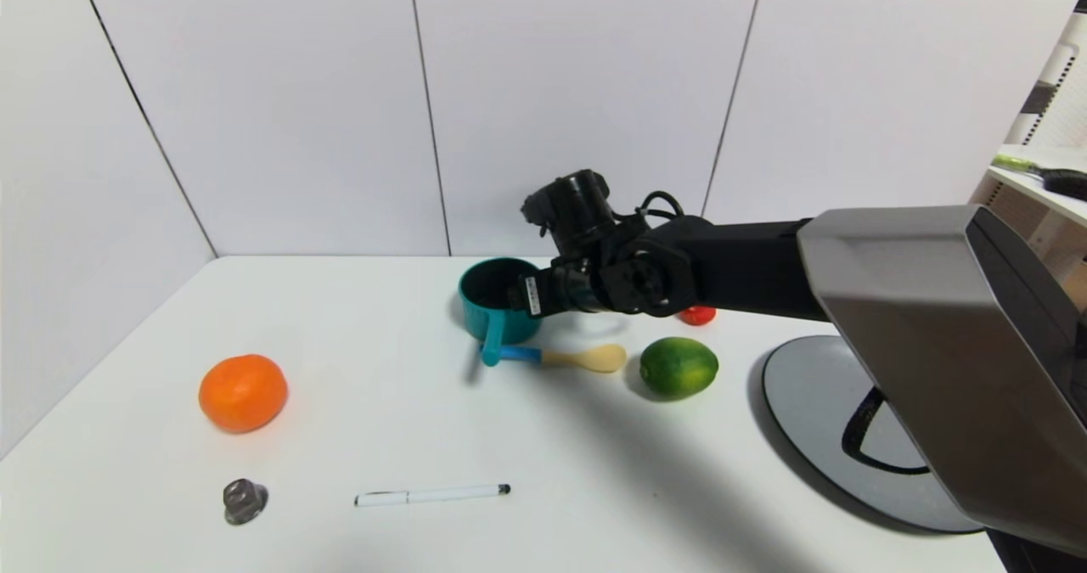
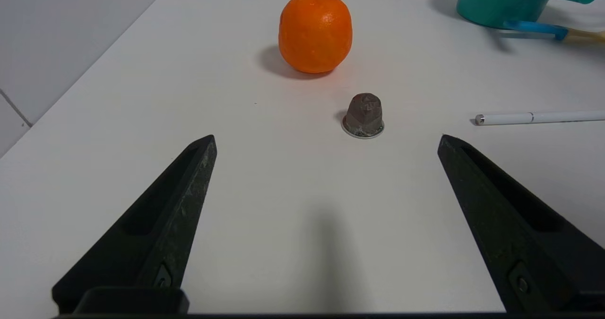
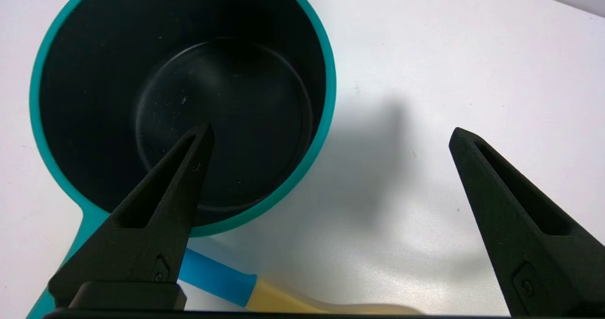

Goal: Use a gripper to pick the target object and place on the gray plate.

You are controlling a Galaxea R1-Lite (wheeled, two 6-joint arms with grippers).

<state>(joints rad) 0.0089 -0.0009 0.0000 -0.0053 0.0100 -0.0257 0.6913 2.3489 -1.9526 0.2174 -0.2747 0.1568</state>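
Teal saucepan (image 1: 497, 300): on table, well apart from gray plate (image 1: 815, 403), not yet lifted. Right gripper (image 3: 326, 134): spread wide, straddling its rim, grasping nothing. Left gripper (image 2: 326, 139): spread, idle.

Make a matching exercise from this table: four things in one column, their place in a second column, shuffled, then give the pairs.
Things:
1. saucepan
2. lime
3. pen
4. right tool

Places:
A. lying near the front edge of the table, beside a small metal capsule
B. open over the saucepan's rim, one finger above the dark inside, the other outside
C. between the spoon and the gray plate
D. at the back of the table, handle pointing toward the robot

Pairs: 1-D, 2-C, 3-A, 4-B
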